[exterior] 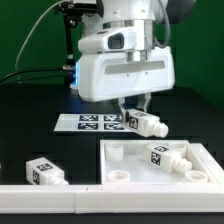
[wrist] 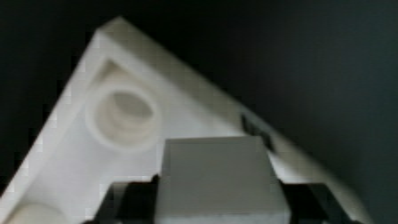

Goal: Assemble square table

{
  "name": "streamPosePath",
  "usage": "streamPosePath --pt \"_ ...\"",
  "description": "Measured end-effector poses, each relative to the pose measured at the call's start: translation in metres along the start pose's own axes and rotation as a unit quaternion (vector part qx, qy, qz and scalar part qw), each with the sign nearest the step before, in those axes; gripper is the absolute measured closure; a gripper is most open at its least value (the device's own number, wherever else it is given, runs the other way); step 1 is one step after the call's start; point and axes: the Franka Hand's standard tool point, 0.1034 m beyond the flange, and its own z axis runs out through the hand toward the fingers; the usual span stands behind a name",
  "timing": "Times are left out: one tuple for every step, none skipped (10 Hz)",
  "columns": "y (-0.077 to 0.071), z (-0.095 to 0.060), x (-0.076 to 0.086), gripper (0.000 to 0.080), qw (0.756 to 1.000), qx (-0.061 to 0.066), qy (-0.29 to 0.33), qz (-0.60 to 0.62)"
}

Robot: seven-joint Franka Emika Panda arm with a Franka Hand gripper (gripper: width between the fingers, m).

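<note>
My gripper (exterior: 134, 114) is shut on a short white leg (exterior: 146, 124) with black-and-white tags and holds it above the table, just behind the square tabletop (exterior: 125, 170). In the wrist view the held leg (wrist: 217, 170) sits between the dark fingers (wrist: 132, 203). Below it is a corner of the tabletop (wrist: 89, 140) with a round hole (wrist: 125, 108). A second leg (exterior: 164, 157) lies on the tabletop slab. A third leg (exterior: 45, 172) lies on the black table at the exterior view's left.
The marker board (exterior: 88, 122) lies flat behind the tabletop, partly under the gripper. A long white rail (exterior: 50, 201) runs along the front edge. A green backdrop stands behind the arm.
</note>
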Motion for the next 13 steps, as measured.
streamPosePath --pt "0.002 0.001 -0.012 0.0512 1.0 -0.001 -0.001 -0.012" --pt "0.003 0.001 -0.01 0.0512 0.999 -0.001 -0.003 -0.039" --pt "0.003 0.002 -0.01 0.0512 0.998 -0.001 -0.004 -0.063" --pt "0.003 0.002 -0.011 0.0512 0.995 -0.002 -0.006 -0.1" --pt "0.002 0.004 -0.013 0.0512 0.991 -0.001 -0.008 -0.134" --pt "-0.009 0.008 -0.02 0.0512 0.989 0.016 -0.021 -0.148" --pt "-0.025 0.014 -0.025 0.0512 0.983 0.023 -0.028 -0.18" --pt "-0.031 0.017 -0.029 0.0512 0.978 0.015 -0.022 -0.208" --pt "-0.026 0.017 -0.032 0.0512 0.972 -0.002 -0.01 -0.234" --pt "-0.028 0.018 -0.033 0.0512 0.965 0.002 -0.013 -0.261" --pt "-0.028 0.018 -0.032 0.0512 0.957 0.002 -0.014 -0.289" --pt "-0.03 0.02 -0.036 0.0512 0.942 0.003 -0.015 -0.335" --pt "-0.034 0.025 -0.047 0.0512 0.913 0.014 -0.022 -0.407"
